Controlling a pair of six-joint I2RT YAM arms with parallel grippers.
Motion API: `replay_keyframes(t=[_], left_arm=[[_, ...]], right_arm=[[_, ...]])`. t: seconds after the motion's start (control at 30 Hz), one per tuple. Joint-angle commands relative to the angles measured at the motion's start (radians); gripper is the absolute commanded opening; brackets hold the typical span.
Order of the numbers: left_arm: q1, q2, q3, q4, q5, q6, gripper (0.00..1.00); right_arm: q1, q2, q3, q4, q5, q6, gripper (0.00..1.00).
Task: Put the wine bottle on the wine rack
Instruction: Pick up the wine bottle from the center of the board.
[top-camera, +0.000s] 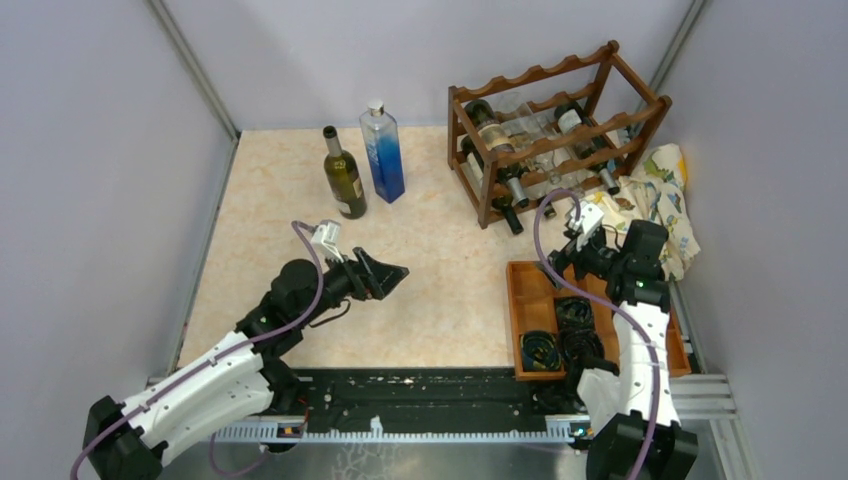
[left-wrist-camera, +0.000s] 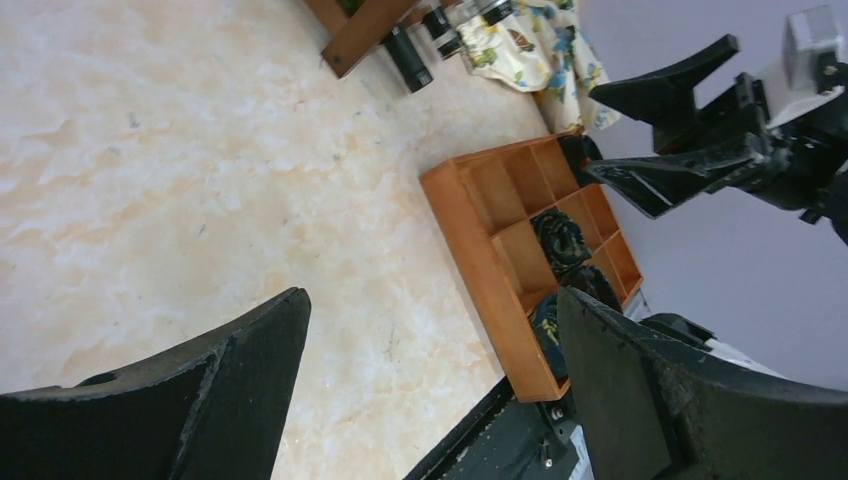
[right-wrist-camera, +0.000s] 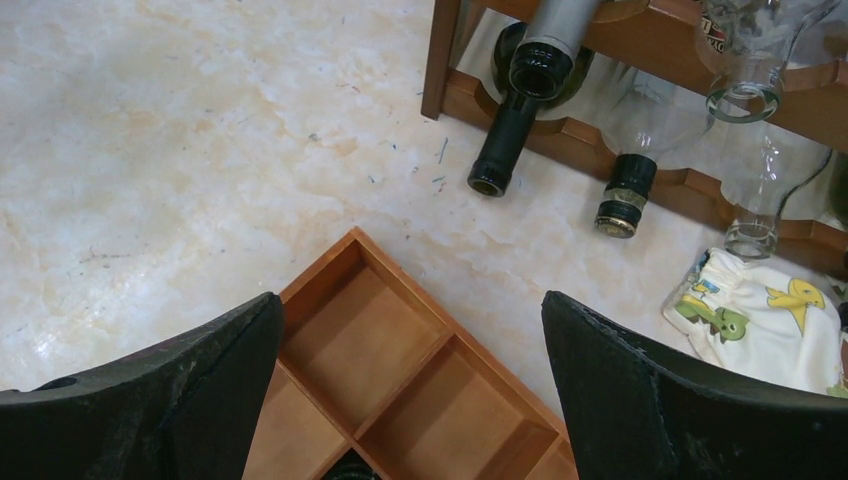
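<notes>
The wine bottle (top-camera: 344, 175), dark green with a pale label, stands upright at the back left of the table next to a blue glass bottle (top-camera: 383, 152). The wine rack (top-camera: 560, 130) of dark reddish wood stands at the back right and holds several bottles lying down; its corner post (right-wrist-camera: 440, 60) and bottle necks (right-wrist-camera: 505, 130) show in the right wrist view. My left gripper (top-camera: 398, 275) (left-wrist-camera: 430, 320) hovers open over the table's middle, well in front of the wine bottle, holding nothing. Open and empty too, my right gripper (top-camera: 562, 255) (right-wrist-camera: 412, 320) hangs above the tray's far corner.
A flat wooden compartment tray (top-camera: 530, 300) (left-wrist-camera: 480, 230) (right-wrist-camera: 370, 340) lies at the front right with dark coiled cables in its near cells. A printed cloth (top-camera: 665, 190) (right-wrist-camera: 760, 320) lies bunched right of the rack. Grey walls enclose the table on three sides.
</notes>
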Motion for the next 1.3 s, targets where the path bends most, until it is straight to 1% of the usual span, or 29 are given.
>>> replay_keyframes(t=[0.0, 0.17, 0.3, 0.43, 0.6, 0.7, 0.87, 0.97, 1.0, 1.13, 1.27], left_arm=[[0.003, 0.014, 0.017, -0.067, -0.078, -0.044, 0.99], [0.003, 0.038, 0.051, -0.112, -0.178, -0.008, 0.99], [0.003, 0.069, 0.128, -0.188, -0.255, 0.069, 0.99], [0.003, 0.085, 0.150, -0.222, -0.359, 0.144, 0.99], [0.003, 0.091, 0.131, -0.161, -0.404, 0.229, 0.99], [0.003, 0.103, 0.130, -0.153, -0.428, 0.250, 0.99], [0.003, 0.106, 0.131, -0.119, -0.428, 0.321, 0.99], [0.003, 0.108, 0.144, -0.126, -0.433, 0.379, 0.99], [0.003, 0.112, 0.175, -0.141, -0.444, 0.487, 0.99], [0.013, 0.128, 0.244, -0.199, -0.484, 0.692, 0.99], [0.048, 0.146, 0.255, -0.169, -0.462, 0.918, 0.99]], right_arm=[[0.003, -0.011, -0.004, 0.027, 0.007, -0.045, 0.98], [0.002, 0.013, -0.006, 0.024, 0.013, -0.059, 0.98], [0.001, 0.032, -0.005, 0.020, 0.008, -0.065, 0.98], [0.003, 0.044, -0.007, 0.009, 0.007, -0.084, 0.98], [0.001, 0.064, -0.004, 0.003, 0.010, -0.091, 0.98], [0.002, 0.076, -0.004, 0.001, 0.003, -0.093, 0.98], [0.003, 0.085, -0.010, 0.005, 0.001, -0.094, 0.98], [0.002, 0.087, -0.016, 0.012, 0.010, -0.094, 0.98], [0.002, 0.087, -0.020, 0.020, 0.016, -0.093, 0.98], [0.002, 0.086, -0.022, 0.023, 0.022, -0.095, 0.98], [0.002, 0.072, -0.027, 0.030, 0.031, -0.097, 0.98]])
